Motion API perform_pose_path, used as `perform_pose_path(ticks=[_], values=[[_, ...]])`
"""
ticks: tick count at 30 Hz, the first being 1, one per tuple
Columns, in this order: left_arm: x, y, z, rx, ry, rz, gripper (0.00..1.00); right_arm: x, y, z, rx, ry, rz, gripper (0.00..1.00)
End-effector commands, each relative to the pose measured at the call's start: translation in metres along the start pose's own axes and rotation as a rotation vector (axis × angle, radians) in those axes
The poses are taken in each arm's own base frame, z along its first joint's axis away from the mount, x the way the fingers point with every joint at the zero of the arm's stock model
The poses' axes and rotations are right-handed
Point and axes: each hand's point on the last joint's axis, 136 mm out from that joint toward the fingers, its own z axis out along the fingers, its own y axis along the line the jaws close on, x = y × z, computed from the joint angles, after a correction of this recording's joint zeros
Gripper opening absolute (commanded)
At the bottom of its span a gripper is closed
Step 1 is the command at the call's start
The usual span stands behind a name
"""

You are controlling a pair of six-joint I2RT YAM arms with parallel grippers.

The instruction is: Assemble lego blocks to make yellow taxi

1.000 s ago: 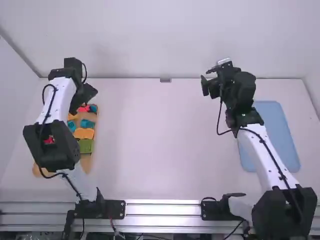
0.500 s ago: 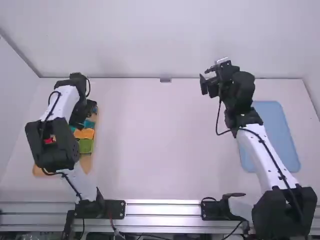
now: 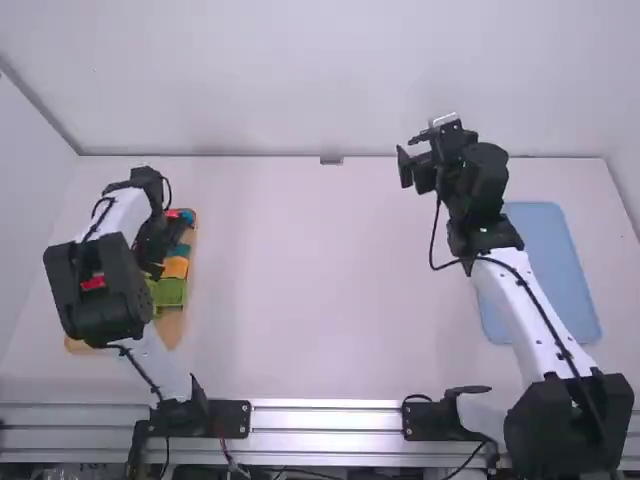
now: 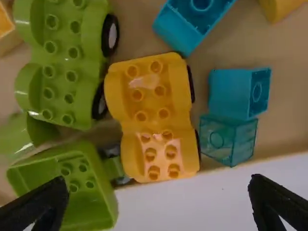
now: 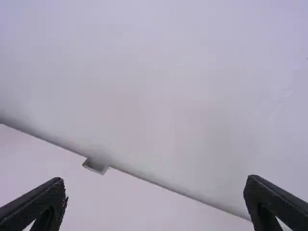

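Observation:
At the left of the table, my left gripper [image 3: 152,268] hangs low over the wooden tray [image 3: 172,328], partly covering the orange-yellow car base [image 3: 176,267]. In the left wrist view, that yellow car base [image 4: 156,103] lies studs up with dark wheels along its side, between a green car base [image 4: 60,72] and a teal block [image 4: 238,91]. My left gripper [image 4: 156,202] is open above them, holding nothing. My right gripper [image 3: 418,165] stays raised over the far right part of the table. Its fingers are apart with nothing between them in the right wrist view [image 5: 154,204].
A hollow green piece [image 4: 79,187] lies beside the car bases. A see-through teal block [image 4: 227,139] touches the teal one, and another blue block [image 4: 192,21] lies close by. Red pieces [image 3: 180,214] sit at the tray's far end. A blue tray [image 3: 553,270] lies at the right.
My left gripper has come down over the tray to the orange-yellow car base. The right arm has barely shifted.

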Motion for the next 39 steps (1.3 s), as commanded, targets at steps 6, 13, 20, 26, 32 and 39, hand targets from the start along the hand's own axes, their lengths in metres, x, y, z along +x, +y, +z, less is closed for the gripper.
perform_pose_path(ticks=[6, 13, 20, 26, 32, 39], values=[[0.005, 0.0, 0.015, 0.016, 0.018, 0.023, 0.85, -0.019, -0.003, -0.001, 0.004, -0.041, 0.001, 0.99], [0.009, 0.003, 0.022, 0.01, 0.016, 0.011, 0.82, -0.02, -0.002, -0.001, 0.002, -0.042, 0.0, 0.99], [0.012, -0.003, 0.033, 0.049, 0.012, 0.007, 0.77, -0.02, -0.002, -0.001, 0.003, -0.041, 0.0, 0.99], [0.015, 0.003, 0.034, 0.026, 0.02, 0.005, 0.75, -0.02, -0.002, -0.001, 0.003, -0.042, 0.001, 0.99], [0.02, 0.013, 0.037, -0.013, 0.03, -0.02, 0.75, -0.02, -0.002, -0.001, 0.001, -0.043, 0.0, 0.98], [0.021, 0.015, 0.047, -0.003, 0.012, -0.045, 0.83, -0.02, -0.002, -0.001, 0.001, -0.042, 0.0, 0.99]])
